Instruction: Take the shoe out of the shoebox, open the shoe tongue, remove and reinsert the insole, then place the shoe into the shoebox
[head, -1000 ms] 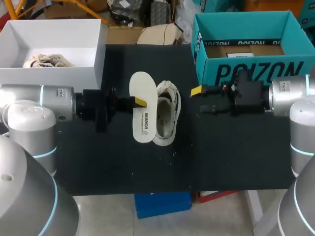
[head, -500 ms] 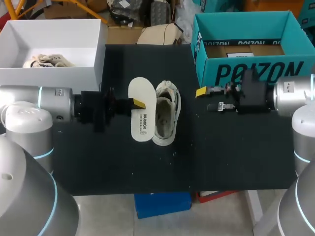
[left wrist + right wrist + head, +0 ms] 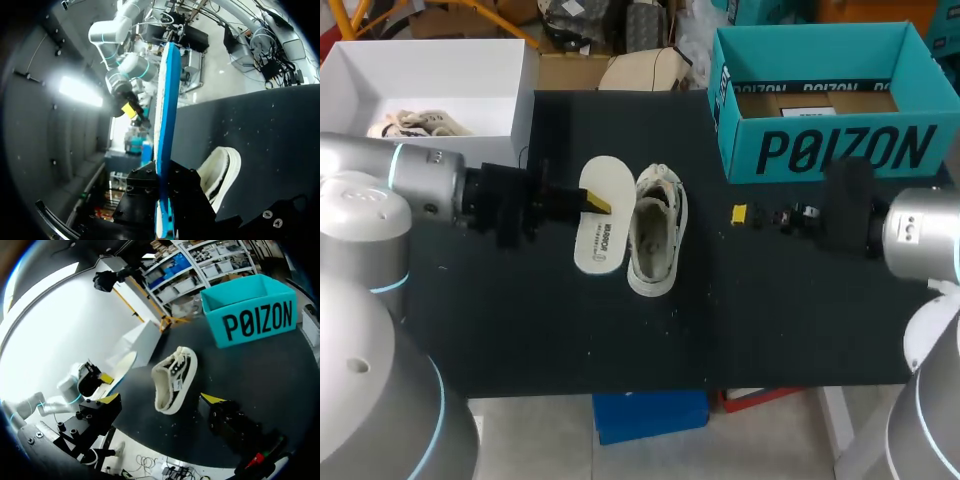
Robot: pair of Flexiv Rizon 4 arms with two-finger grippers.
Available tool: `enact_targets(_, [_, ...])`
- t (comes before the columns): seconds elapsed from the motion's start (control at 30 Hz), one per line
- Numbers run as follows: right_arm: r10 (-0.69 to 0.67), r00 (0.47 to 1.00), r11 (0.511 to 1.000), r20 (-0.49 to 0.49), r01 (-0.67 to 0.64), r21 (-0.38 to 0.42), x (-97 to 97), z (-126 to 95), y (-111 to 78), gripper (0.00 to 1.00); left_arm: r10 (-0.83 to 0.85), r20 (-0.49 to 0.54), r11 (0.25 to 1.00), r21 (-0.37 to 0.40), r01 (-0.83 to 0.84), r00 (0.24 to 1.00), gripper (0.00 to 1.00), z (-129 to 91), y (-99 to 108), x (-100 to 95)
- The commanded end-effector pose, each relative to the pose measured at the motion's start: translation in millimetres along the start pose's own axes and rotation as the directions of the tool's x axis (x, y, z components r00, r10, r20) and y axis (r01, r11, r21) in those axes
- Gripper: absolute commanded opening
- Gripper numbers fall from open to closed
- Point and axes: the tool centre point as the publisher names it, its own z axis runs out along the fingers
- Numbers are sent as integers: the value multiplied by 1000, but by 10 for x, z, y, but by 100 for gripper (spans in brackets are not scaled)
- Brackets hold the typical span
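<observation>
The white shoe [image 3: 655,232] lies on the black table mat [image 3: 770,320], its opening facing up. The white insole [image 3: 598,232] hangs just left of the shoe, with my left gripper [image 3: 592,201] shut on its edge. In the left wrist view the insole [image 3: 165,115] stands edge-on between the fingers, blue underside showing, and the shoe [image 3: 220,171] lies beside it. My right gripper [image 3: 748,214] is open and holds nothing, to the right of the shoe. The right wrist view shows its yellow fingertips [image 3: 110,399] spread wide, with the shoe [image 3: 175,376] ahead of them.
The teal shoebox [image 3: 820,150] stands open at the back right, close behind my right arm. A white box [image 3: 430,75] holding another pale shoe sits at the back left. Bare mat lies in front of the shoe.
My right gripper has drawn back to the right, away from the shoe, and turned. My left gripper has shifted the insole slightly left and toward the back.
</observation>
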Motion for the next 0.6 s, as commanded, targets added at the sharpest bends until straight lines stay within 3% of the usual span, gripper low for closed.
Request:
enact_targets(0.03, [-1,1000,999,17,2,-33,-47,-159,-152,100,-9,-1,1000,16,9,1000,0,65,9,35])
enact_targets(0.53, [-10,1000,1000,13,10,-11,-73,-180,-166,100,-76,-33,993,91,79,997,0,285,-85,139])
enact_targets(0.6, [18,1000,1000,19,-18,17,-145,-192,-177,100,-87,-36,991,101,91,996,0,295,-92,151])
